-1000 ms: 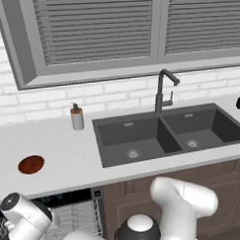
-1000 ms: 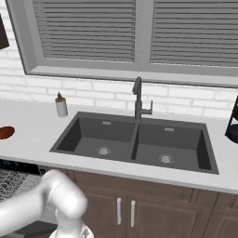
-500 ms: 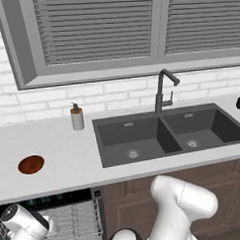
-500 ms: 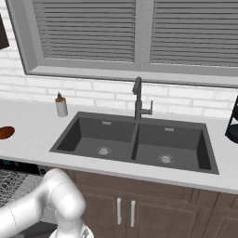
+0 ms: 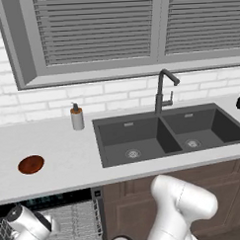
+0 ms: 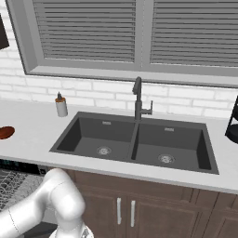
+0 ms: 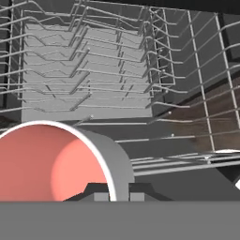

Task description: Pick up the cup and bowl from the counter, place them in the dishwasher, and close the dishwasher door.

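Gripper (image 7: 112, 194) apparently clamped on cup (image 7: 61, 161) rim over rack (image 7: 89, 84)

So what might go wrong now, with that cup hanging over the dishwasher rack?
The cup is pinched by its rim and lies tilted over the wire rack; let go like that, it may roll or catch on the prongs. The bowl waits near the counter edge, right above the open dishwasher, so the rising arm might nudge it.

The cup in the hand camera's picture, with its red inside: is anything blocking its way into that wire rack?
Nothing visible does. The cup is pinched at its rim by the gripper, just in front of the dishwasher rack, whose wire tines ahead hold no dishes. The bowl sits on the counter.
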Controlling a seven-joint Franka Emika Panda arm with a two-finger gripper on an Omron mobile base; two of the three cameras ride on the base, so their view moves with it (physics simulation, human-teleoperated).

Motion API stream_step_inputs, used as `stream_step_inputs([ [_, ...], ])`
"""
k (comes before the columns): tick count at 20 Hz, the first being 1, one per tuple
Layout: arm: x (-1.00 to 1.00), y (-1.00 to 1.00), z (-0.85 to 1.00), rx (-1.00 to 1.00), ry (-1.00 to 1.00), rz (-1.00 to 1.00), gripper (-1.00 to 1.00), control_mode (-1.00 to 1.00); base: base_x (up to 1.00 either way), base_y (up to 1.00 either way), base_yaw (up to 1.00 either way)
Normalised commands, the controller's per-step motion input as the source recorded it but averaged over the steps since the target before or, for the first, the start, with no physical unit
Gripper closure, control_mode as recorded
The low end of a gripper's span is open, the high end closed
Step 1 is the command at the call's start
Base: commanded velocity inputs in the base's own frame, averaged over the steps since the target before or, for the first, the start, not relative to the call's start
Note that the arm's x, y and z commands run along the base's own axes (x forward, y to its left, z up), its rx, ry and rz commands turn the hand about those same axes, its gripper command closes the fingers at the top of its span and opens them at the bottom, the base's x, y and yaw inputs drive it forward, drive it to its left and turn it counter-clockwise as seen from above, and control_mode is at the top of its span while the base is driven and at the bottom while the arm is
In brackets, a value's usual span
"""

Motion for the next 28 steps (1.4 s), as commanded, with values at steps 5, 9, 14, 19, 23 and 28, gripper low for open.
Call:
stream_step_inputs([
  [5, 0.36, 0.00, 0.04, 0.01, 0.00, 0.00, 1.00, -1.00, 0.00, 0.00, 0.00],
  [9, 0.52, 0.00, -0.20, 0.00, 0.00, 0.00, 1.00, -1.00, 0.00, 0.00, 0.00],
  [14, 0.22, 0.01, -0.50, 0.00, 0.00, 0.00, 1.00, -1.00, 0.00, 0.00, 0.00],
  [19, 0.03, 0.01, -0.76, 0.00, 0.00, 0.00, 1.00, -1.00, 0.00, 0.00, 0.00],
  [23, 0.11, 0.02, -0.61, 0.00, -0.03, 0.00, 1.00, -1.00, 0.00, 0.00, 0.00],
  [28, 0.04, 0.01, -0.07, 0.08, -0.12, 0.00, 1.00, -1.00, 0.00, 0.00, 0.00],
])
